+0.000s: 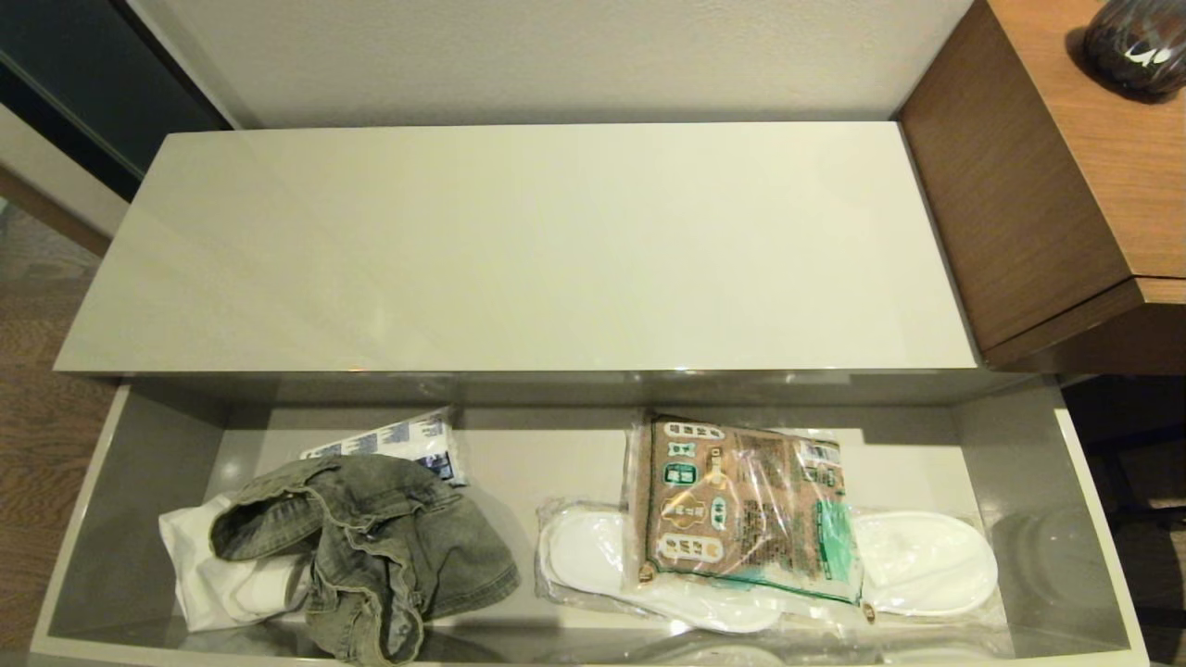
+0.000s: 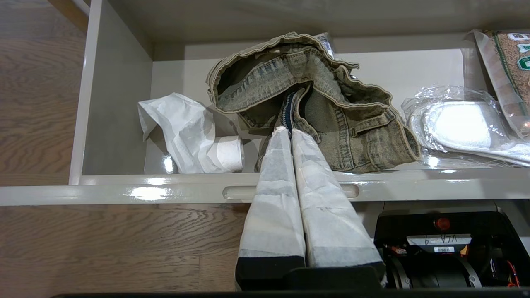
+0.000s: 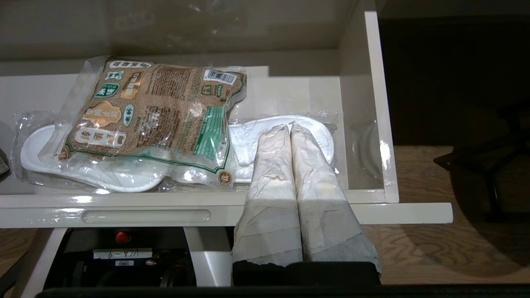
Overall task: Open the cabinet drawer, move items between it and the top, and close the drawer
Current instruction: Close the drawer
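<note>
Head view: cabinet drawer (image 1: 83, 519) pulled fully open below the bare top (image 1: 519, 250). Denim garment (image 1: 371, 547) heaped at its left end over a white cloth (image 1: 199, 574); packet (image 1: 741, 500) lies on wrapped slippers (image 1: 927, 560) at the right. No arm shows.

Left wrist view: left hand (image 2: 285, 129) pinched closed, empty, parked short of the drawer front, fingertips lined up with the denim. Best start: spread the fingers wide, drop onto a thick fold, lift clear of the drawer wall.

Right wrist view: right hand (image 3: 289, 126) closed, empty, parked facing the slippers; leave those.
</note>
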{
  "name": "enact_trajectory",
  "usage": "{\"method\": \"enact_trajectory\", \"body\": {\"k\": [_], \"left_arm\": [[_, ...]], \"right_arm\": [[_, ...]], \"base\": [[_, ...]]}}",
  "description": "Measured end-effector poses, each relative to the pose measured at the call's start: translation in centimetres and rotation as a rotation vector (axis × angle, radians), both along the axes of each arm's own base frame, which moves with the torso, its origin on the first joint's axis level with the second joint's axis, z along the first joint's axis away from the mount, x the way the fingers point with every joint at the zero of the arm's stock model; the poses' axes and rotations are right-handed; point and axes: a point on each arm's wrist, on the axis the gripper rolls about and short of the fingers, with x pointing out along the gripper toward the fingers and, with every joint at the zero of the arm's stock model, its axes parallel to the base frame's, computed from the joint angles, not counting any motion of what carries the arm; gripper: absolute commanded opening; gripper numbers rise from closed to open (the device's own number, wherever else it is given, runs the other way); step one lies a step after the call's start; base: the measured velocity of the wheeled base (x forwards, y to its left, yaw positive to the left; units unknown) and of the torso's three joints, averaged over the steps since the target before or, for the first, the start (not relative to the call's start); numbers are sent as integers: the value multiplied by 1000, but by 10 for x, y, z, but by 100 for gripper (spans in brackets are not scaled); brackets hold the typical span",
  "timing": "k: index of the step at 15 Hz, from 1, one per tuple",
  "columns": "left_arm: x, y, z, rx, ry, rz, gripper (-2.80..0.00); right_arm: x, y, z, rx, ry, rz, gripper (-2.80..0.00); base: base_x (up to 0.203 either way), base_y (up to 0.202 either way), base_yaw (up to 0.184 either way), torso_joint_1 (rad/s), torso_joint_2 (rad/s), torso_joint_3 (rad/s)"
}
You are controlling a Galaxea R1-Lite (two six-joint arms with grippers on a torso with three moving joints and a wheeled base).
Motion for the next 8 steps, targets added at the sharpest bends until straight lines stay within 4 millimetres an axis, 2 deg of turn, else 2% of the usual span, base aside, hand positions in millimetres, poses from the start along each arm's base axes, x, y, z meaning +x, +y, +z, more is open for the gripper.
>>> {"method": "enact_trajectory", "body": {"k": [8], "left_arm": [[0, 0, 0, 0, 0, 0, -280]], "right_arm": [[0, 0, 0, 13, -2, -1, -280]], "base": [[0, 0, 0, 0, 0, 0]]}}
